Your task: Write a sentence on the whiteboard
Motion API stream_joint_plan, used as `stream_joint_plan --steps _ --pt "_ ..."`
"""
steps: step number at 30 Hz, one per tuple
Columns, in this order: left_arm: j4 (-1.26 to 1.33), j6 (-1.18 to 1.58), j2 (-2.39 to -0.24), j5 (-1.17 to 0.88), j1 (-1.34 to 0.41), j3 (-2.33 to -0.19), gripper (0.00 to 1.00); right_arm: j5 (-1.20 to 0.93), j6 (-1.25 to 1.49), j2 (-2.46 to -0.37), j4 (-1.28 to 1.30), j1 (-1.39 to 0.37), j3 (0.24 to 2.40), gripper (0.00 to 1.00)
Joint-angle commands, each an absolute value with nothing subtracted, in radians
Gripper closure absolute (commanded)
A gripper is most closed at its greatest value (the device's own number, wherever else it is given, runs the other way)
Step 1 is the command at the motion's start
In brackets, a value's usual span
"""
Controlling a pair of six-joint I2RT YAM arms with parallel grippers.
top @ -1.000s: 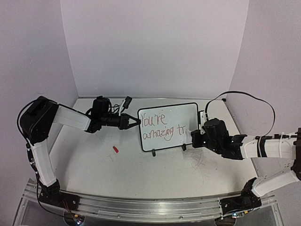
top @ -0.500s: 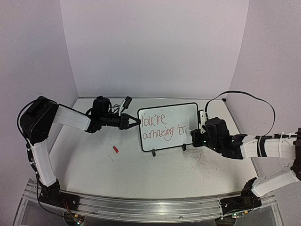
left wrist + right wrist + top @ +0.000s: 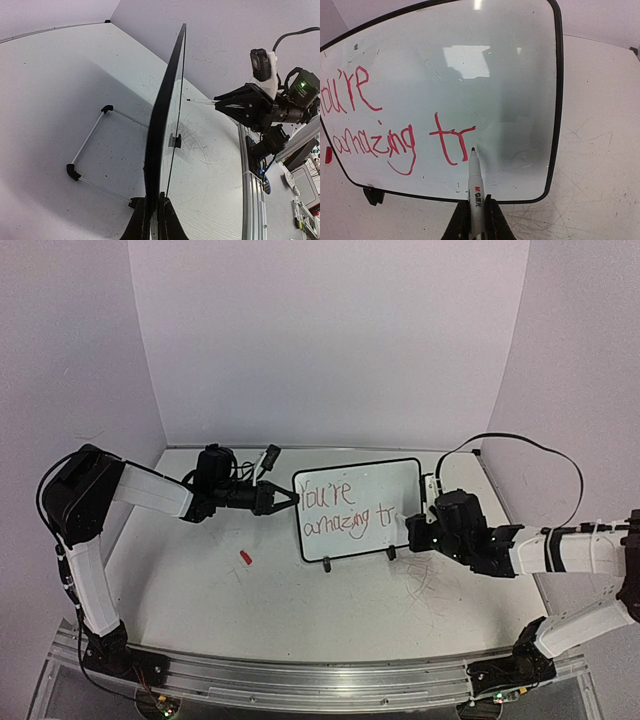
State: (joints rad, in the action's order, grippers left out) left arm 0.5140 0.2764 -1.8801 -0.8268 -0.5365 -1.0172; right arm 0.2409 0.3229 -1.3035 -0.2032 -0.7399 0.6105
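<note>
My left claw [image 3: 152,214] clamps the whiteboard [image 3: 485,75] by its edge; my right claw [image 3: 476,216] grips a marker [image 3: 475,192] (red tip), held just off the board beside the sentence [image 3: 375,136].

whiteboard [image 3: 395,485] on table [image 3: 300,610] | left hand [image 3: 290,499] at whiteboard's left edge | marker [image 3: 476,187] before its face

left gripper [image 3: 290,498]: clamps whiteboard [image 3: 385,483], arm extended right | right gripper [image 3: 477,201]: clamps marker [image 3: 474,172], arm extended left
</note>
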Motion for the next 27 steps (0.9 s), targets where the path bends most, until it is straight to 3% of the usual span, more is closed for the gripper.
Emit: stream_joint_plan --steps 1,27 --pt "0.452 0.241 -1.870 -0.832 -0.549 -1.036 1.00 0.263 0.330 -1.323 -0.250 -0.735 0.645 1.00" --pt "0.450 0.238 -1.874 -0.835 -0.549 -1.037 1.00 0.314 0.356 -1.414 -0.217 -0.735 0.697 1.00"
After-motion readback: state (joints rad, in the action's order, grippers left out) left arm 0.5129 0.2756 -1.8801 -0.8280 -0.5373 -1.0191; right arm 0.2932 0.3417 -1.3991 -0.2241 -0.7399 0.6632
